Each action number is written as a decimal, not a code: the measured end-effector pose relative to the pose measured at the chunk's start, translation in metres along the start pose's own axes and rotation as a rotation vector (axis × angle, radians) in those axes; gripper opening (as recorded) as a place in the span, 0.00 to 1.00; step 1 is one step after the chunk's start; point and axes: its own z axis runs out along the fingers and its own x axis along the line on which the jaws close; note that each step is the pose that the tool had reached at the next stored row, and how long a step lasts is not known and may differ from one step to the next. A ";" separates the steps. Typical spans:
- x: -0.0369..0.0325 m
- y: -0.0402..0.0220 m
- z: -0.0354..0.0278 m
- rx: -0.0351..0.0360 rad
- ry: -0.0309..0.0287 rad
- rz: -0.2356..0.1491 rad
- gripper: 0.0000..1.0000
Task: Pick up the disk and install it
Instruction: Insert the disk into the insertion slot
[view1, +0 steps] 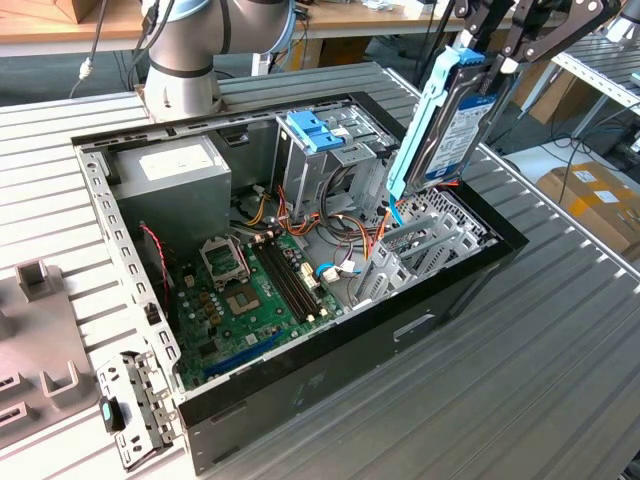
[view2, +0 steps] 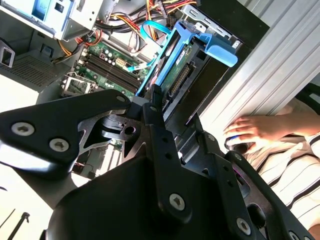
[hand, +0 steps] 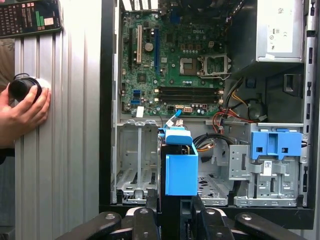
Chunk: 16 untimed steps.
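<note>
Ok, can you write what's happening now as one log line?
gripper: shut on disk | disk: on edge, tilted, above drive cage | install: not done

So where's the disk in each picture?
Exterior view: the disk hangs upright above the open case, at the exterior view's right.
First wrist view: the disk, edge-on, in front of the metal drive bays.
Second wrist view: the disk, edge-on, beside the case wall.
Shared landmark: the green motherboard.
</note>
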 end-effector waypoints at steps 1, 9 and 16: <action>0.0000 0.0000 -0.0001 0.0000 0.0002 0.000 0.35; 0.0010 0.0000 0.0000 0.0000 0.0001 0.000 0.35; 0.0011 0.0000 0.0000 0.0000 0.0001 0.000 0.35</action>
